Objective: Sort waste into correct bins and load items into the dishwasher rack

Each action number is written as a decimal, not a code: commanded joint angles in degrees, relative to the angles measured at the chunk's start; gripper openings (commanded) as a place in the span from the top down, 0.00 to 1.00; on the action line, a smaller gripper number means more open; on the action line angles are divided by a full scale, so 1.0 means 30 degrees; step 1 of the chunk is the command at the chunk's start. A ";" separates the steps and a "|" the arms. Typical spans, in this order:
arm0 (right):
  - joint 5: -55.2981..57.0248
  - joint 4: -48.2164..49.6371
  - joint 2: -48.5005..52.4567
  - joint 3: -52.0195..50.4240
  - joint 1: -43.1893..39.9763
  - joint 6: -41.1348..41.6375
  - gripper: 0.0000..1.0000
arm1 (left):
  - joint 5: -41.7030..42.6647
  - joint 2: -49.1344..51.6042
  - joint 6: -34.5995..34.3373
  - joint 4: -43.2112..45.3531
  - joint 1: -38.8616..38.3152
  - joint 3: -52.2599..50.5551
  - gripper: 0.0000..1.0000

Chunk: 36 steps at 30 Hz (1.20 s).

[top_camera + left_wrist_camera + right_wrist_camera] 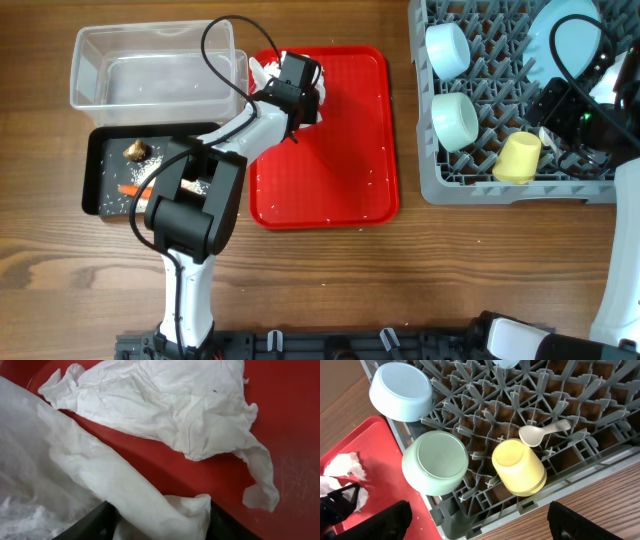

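My left gripper [302, 98] is over the far left corner of the red tray [340, 170], closing on a crumpled white napkin [142, 505] that fills the gap between its fingers [160, 530]. A second napkin [165, 405] lies on the tray just beyond it. My right gripper [548, 120] hangs open and empty above the front of the grey dishwasher rack [440, 185]. The rack holds two upturned bowls [401, 391] [435, 462], the yellow cup [518, 467], the white spoon [542, 434] and the pale blue plate [560, 40].
The clear bin [80, 70] stands at the far left. The black bin [100, 170] in front of it holds a brown lump [137, 151], a carrot piece [128, 188] and rice grains. A few white grains lie on the tray.
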 commanded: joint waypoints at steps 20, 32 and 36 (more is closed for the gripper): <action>-0.0313 -0.0124 -0.0044 0.0240 -0.0080 -0.0350 0.10 | 0.0758 -0.7096 -0.0896 -0.5246 0.5799 0.2696 0.96; -0.0299 -0.0306 -0.0044 0.0240 -0.0080 -0.0401 0.10 | 0.3869 -0.4510 -0.0328 -0.2637 0.5195 0.2718 0.06; 0.0066 -0.0510 -0.0044 0.0240 -0.0080 -0.0903 0.09 | 0.3861 -0.4488 -0.2849 -0.8867 0.2106 0.2710 0.27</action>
